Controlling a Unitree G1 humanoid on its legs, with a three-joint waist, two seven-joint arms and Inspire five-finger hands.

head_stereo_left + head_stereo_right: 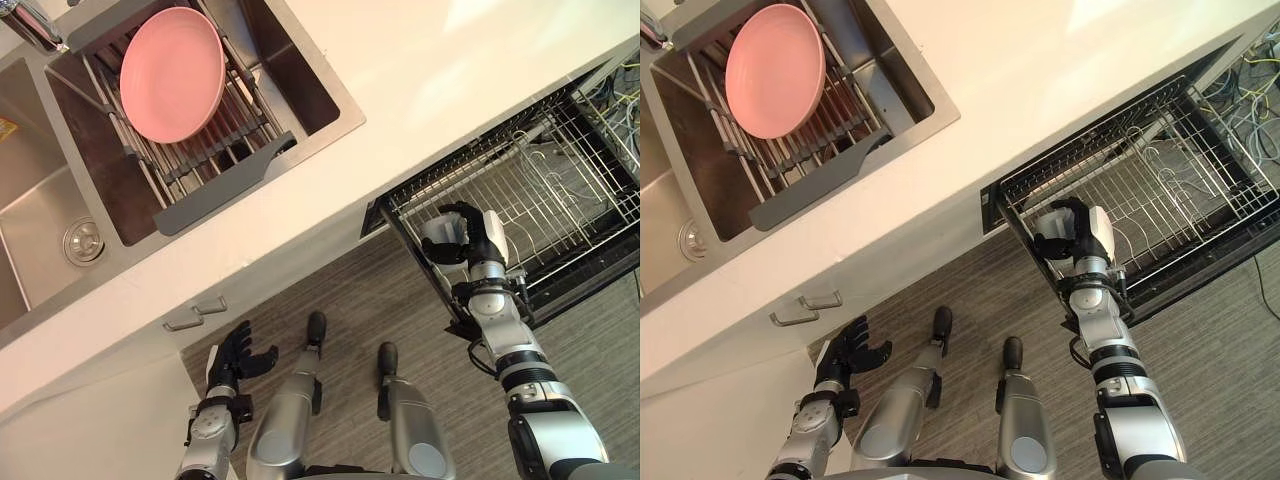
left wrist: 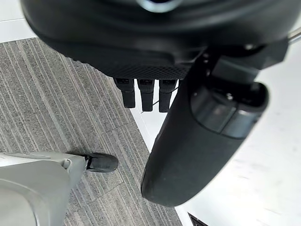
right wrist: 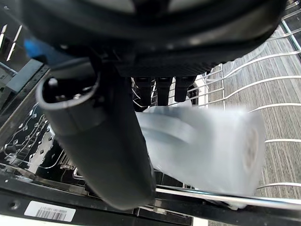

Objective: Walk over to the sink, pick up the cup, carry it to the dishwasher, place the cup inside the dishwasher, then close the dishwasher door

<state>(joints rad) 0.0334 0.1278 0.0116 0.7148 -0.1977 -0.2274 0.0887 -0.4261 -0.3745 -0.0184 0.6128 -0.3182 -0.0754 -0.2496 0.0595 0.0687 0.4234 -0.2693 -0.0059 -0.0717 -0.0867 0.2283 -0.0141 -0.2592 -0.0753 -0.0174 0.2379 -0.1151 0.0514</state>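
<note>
Wire rack (image 1: 570, 185) close around cup (image 3: 202, 146)

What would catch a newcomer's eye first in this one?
The pink plate lying on the rack across the sink stands out most. Next comes the right hand holding a pale cup over the pulled-out dishwasher basket. The left hand hangs open by the cabinet front.

Readable text: none | white barcode sticker (image 3: 49, 211) on dishwasher rail (image 3: 19, 193) | its digits too small to read
</note>
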